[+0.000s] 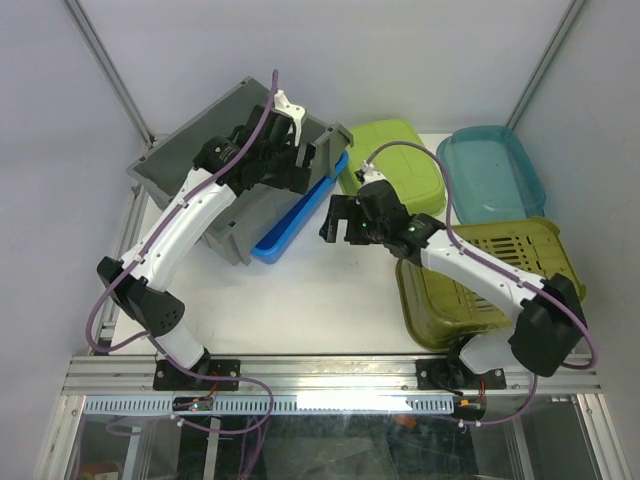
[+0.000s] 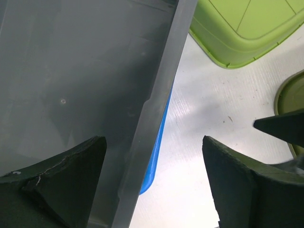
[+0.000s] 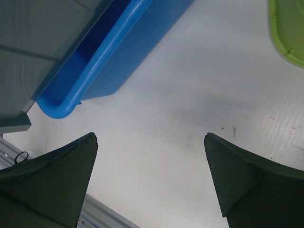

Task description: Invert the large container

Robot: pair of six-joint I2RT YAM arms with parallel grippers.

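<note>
One hand (image 2: 153, 142) straddles large container (image 2: 71, 71) rim.

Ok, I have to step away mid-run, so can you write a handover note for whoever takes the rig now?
The left gripper is open, straddling the right wall of the large container, one finger inside, not clamped.
The right gripper is open and empty, over bare table near the blue tub.
The large container sits back left, opening up, blue tub poking out beneath that wall.
Done: approach only.
Left to do: grip the wall, flip it over.
</note>
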